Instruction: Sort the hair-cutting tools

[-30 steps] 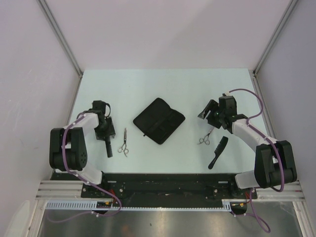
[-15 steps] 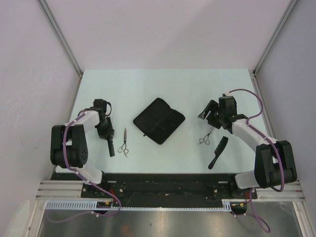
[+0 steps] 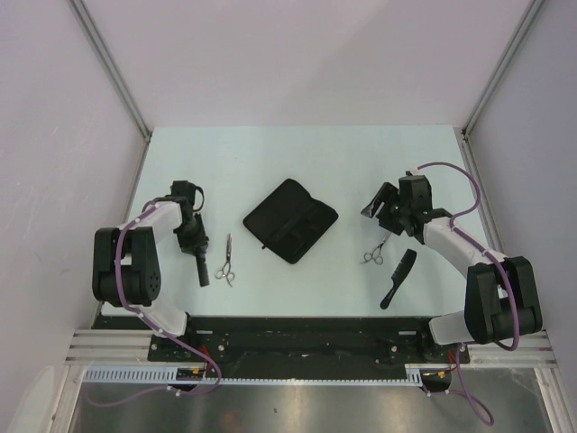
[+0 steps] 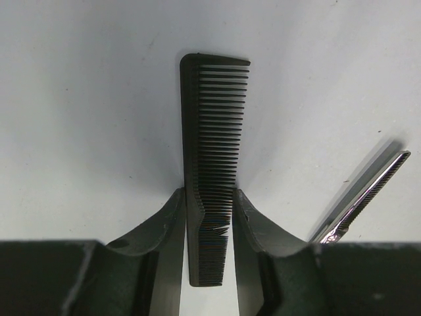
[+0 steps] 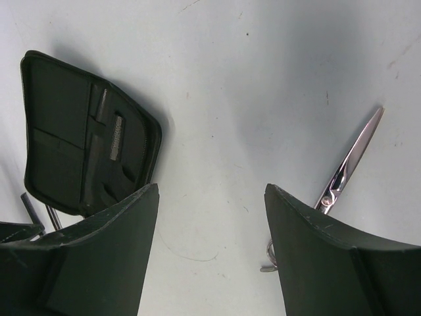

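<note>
Now, nearest the bases, lower right of the top view, the handled comb (image 3: pixel 397 278) lies untouched. Lower left, the left gripper (image 4: pixel 208 192) has narrowed over the last sec onto the long narrow comb (image 3: pixel 201 271): its fingers (image 4: pixel 172 220) press both edges, pinching it where it lies on the table (image 3: pixel 297 153) (not lifted yet, far as I can tell). So the first pick looks begun.

Just right of that are the left scissors (image 3: pixel 225 262). The right scissors (image 3: pixel 374 252) sit right of centre, w/ the right gripper (image 3: pixel 389 215) just beyond, spread wide, holding nothing, unmoved. Farther back, mid-frame, is the black case (image 3: pixel 290 219).

The top view hides the pinch itself. The left wrist cam shows it, plus a scissor tip at its right edge. The right wrist cam shows the case lying open, pockets showing, at upper left.
</note>
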{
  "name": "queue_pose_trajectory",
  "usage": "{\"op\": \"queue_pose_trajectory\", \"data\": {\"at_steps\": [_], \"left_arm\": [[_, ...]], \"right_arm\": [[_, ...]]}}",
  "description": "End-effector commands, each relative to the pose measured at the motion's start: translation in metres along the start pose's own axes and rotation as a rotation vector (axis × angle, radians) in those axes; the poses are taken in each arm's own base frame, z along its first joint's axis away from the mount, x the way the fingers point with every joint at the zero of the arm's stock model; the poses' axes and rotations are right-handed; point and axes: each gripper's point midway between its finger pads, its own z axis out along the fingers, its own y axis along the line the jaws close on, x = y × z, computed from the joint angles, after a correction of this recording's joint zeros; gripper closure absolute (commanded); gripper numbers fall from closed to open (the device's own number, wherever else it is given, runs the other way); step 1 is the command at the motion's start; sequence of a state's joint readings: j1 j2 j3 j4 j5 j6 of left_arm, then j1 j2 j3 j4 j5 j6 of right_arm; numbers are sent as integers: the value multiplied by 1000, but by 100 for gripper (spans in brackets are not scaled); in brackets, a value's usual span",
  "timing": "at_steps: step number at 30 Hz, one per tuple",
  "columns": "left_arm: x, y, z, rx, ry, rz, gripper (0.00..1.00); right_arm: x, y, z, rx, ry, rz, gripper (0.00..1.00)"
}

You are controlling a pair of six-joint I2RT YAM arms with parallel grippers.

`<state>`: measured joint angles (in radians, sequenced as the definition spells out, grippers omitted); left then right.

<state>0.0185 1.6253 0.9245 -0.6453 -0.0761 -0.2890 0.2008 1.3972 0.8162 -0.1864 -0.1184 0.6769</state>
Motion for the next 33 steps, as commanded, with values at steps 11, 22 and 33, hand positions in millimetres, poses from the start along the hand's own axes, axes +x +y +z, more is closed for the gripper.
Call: {"op": "queue_pose_trajectory", "data": {"at_steps": [11,22,33], "left_arm": [[-1,-10,-35,15,-36,32,76],[-21,-44,-73,139,-117,24,76],[-51,-122,-113,308,-177,20,75]], "right_arm": [[-17,27,-6,-59,-49,-58,29],[-8,74,-15,-240,-46,-186,25],[65,205,-59,-847,48,-466,1]]}}
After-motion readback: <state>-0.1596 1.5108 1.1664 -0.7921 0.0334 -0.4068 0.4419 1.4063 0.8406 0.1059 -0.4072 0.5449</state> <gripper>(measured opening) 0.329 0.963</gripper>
